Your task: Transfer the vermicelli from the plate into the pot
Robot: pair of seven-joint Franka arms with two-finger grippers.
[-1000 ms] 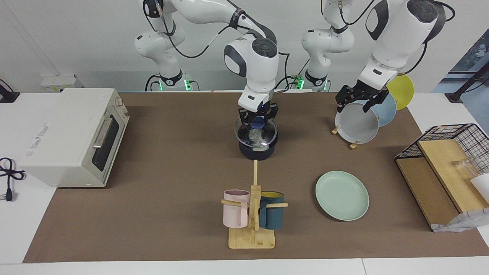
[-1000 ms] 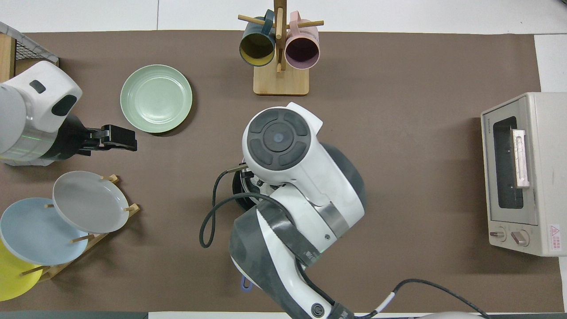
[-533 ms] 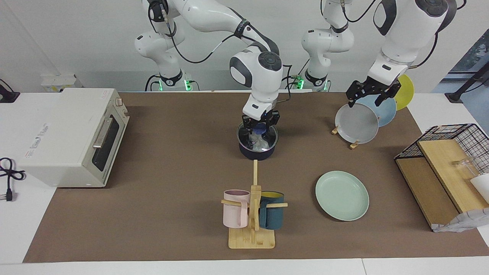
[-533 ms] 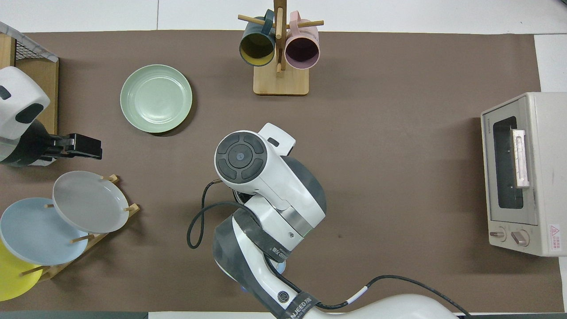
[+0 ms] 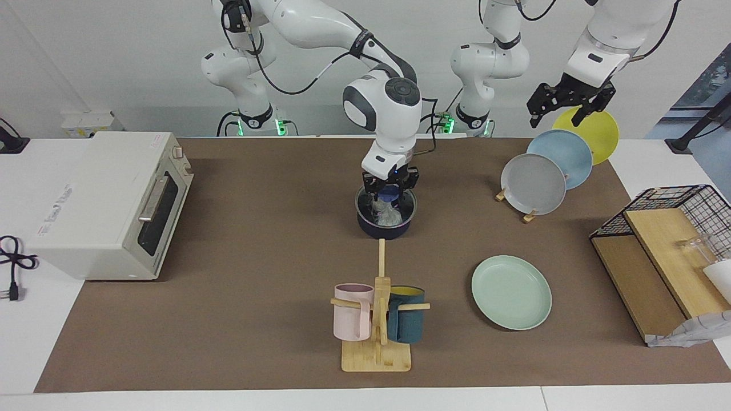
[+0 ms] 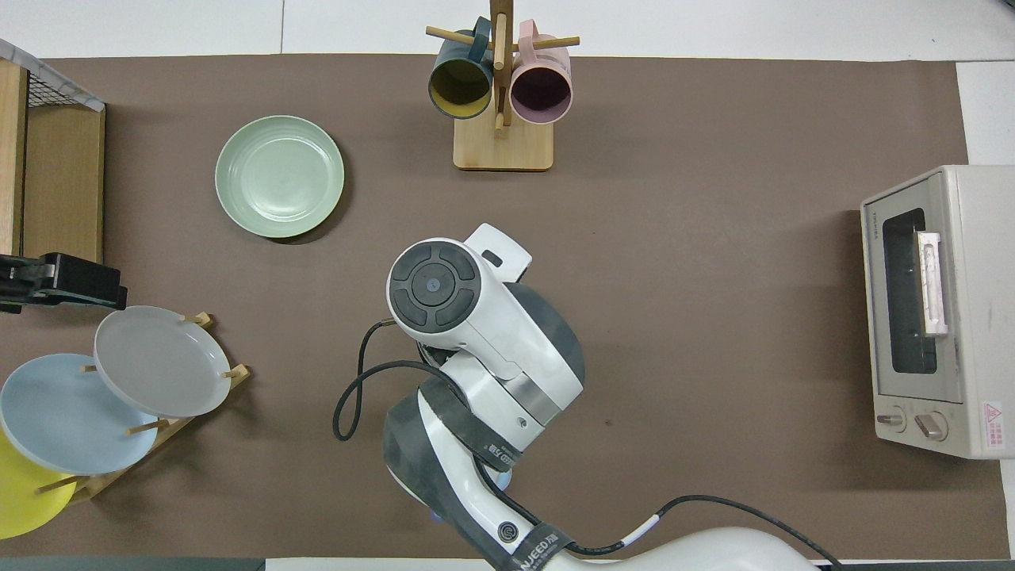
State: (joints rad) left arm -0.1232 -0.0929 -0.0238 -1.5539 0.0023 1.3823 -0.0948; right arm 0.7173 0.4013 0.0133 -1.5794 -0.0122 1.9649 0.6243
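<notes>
Sitting inside the pot (image 5: 386, 220), the vermicelli (image 5: 388, 213) shows as a whitish clump under a glass lid (image 5: 386, 202) with a blue knob. We see the right pincer (image 5: 389, 190) down on that knob, clenched around it, with the lid resting on the pot's rim. From overhead the right arm covers the pot. We find the plate (image 5: 511, 292) (image 6: 279, 176) bare on the desk (image 5: 257, 257), farther from the robots and toward the left arm's end. Our left pincer (image 5: 570, 104) hangs released, fingers spread, over the plate rack (image 5: 545, 171) (image 6: 119, 388).
</notes>
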